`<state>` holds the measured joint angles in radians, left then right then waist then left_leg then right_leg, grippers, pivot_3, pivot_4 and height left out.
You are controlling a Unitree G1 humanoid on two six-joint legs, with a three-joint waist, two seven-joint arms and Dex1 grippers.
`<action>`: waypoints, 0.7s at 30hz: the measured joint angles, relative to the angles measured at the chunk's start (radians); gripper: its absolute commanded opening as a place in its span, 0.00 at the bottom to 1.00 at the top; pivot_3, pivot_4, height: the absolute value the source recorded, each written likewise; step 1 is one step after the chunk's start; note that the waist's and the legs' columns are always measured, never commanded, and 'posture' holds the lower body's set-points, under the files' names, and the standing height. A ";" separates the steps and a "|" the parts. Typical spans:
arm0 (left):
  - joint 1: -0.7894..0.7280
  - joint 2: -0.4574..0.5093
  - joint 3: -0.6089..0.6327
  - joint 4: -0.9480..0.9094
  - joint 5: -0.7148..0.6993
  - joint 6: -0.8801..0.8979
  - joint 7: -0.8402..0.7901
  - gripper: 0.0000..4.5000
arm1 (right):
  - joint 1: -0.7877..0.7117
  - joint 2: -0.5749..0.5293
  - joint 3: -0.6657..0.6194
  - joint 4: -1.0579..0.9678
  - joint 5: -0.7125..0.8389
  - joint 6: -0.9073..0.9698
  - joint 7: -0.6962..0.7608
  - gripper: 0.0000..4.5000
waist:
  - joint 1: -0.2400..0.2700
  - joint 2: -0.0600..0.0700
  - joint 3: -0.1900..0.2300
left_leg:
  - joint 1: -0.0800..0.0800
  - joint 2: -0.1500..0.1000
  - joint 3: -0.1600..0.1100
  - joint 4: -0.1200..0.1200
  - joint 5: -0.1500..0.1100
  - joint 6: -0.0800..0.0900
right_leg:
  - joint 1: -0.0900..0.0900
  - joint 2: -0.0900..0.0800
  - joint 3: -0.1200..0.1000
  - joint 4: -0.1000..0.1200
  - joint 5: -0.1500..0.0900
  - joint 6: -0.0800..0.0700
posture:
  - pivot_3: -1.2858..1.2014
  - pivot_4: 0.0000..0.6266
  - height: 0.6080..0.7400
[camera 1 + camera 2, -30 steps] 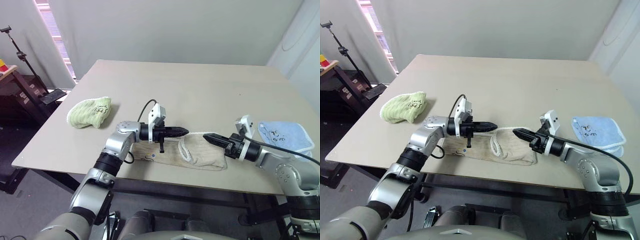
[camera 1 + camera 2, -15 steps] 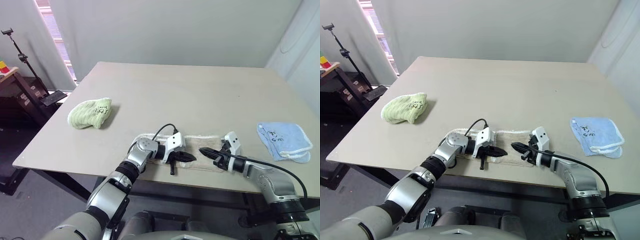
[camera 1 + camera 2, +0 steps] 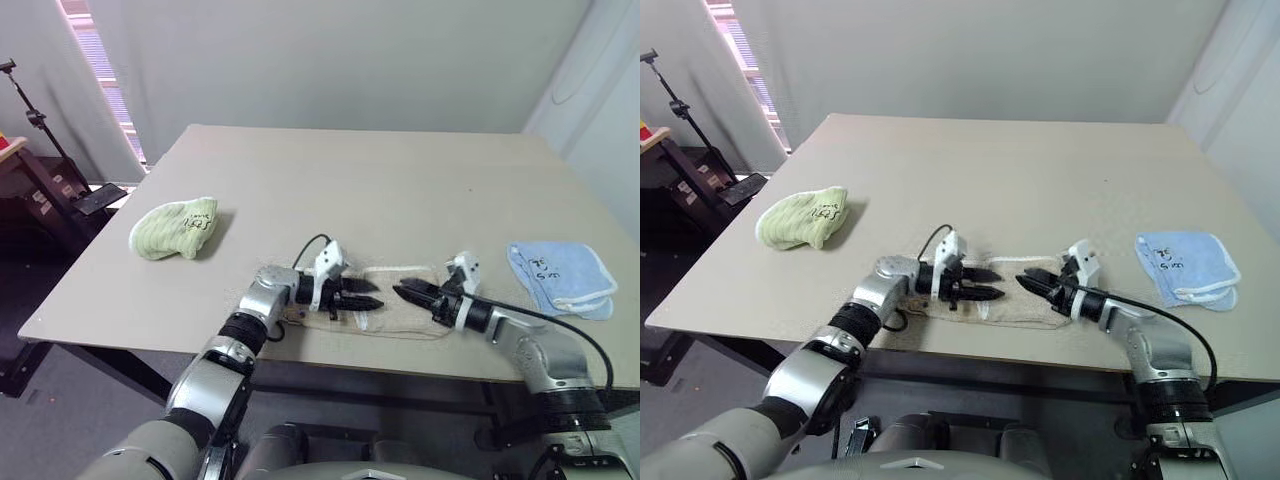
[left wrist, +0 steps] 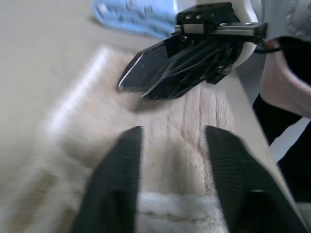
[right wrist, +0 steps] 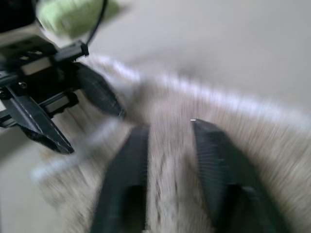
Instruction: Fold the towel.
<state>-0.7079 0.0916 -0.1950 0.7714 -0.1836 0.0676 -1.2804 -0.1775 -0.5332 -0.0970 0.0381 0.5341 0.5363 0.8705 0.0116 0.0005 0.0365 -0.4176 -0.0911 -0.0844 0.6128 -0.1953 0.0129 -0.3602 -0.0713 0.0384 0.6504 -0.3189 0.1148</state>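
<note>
Left end effector [image 3: 368, 294] is pointing across toward the robot's right, low over the towel [image 3: 1025, 308], and its two black fingers [image 4: 116, 187] are standing apart with bare terry cloth showing in the gap between them, nothing pinched. Right end effector [image 3: 405, 292] is facing it from the other side, tips aimed back toward the left one, fingers [image 5: 216, 165] parted too, with tan pile lying between them and no fold caught. The two tips are sitting near each other, nose to nose, with a little gap of cloth between.

The towel is lying flat as a long beige-tan strip along the near edge of the counter [image 3: 380, 190], stretched sideways beneath both end effectors. Its white corded edging [image 3: 398, 270] is running along the far side. How many layers it is lying in is too hard to tell from here.

Moving outward, a light green cloth [image 3: 177, 226] is sitting bunched up on the robot's left side of the counter, well apart from the towel, handwriting showing on it. Over on the right, a light blue cloth [image 3: 558, 277] is lying folded near the counter's edge, also marked with writing, also well clear of the action.
</note>
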 measured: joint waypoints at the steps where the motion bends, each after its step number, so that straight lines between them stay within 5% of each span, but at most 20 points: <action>1: 0.009 0.020 0.008 -0.066 -0.017 0.037 -0.010 0.75 | 0.000 -0.006 -0.013 -0.028 0.017 0.013 0.000 0.58 | -0.001 0.000 0.000 | -0.001 0.000 0.000 0.000 0.000 0.000 | -0.001 0.000 0.000 0.000 0.000 0.000 | 0.52 0.00 1.00; 4: 0.051 0.095 0.044 -0.284 -0.095 0.172 -0.021 1.00 | -0.002 -0.032 -0.072 -0.145 0.103 0.072 0.001 0.84 | -0.003 0.000 0.000 | -0.009 0.000 0.000 0.000 0.001 0.002 | -0.010 0.000 0.001 0.005 0.002 0.002 | 0.52 0.00 1.00; 6: 0.084 0.167 0.096 -0.433 -0.144 0.270 0.020 1.00 | -0.020 -0.059 -0.117 -0.226 0.169 0.132 -0.015 1.00 | -0.004 0.000 0.000 | -0.009 0.000 0.000 0.000 0.001 0.002 | -0.012 0.000 0.001 0.006 0.002 0.002 | 0.52 0.00 1.00; 13: 0.200 0.372 0.305 -0.748 -0.355 0.749 0.225 1.00 | -0.087 -0.061 -0.134 -0.297 0.309 0.333 -0.113 1.00 | -0.005 0.001 0.000 | -0.008 0.000 0.000 0.000 0.000 0.000 | -0.011 0.000 0.002 0.007 0.000 -0.002 | 0.52 0.00 1.00; 21: 0.341 0.333 0.702 -0.890 -0.665 1.297 0.573 1.00 | -0.144 0.004 -0.093 -0.261 0.336 0.359 -0.155 1.00 | 0.001 0.000 0.001 | -0.008 -0.001 0.000 0.001 0.000 0.000 | -0.011 0.000 0.002 0.006 0.001 0.002 | 0.52 0.00 1.00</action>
<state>-0.3667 0.4241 0.5068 -0.1187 -0.8482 1.3645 -0.7076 -0.3214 -0.5294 -0.1903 -0.2232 0.8698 0.8956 0.7154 0.0127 0.0007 0.0372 -0.4254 -0.0920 -0.0840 0.6135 -0.1951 0.0126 -0.3712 -0.0717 0.0404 0.6567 -0.3175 0.1163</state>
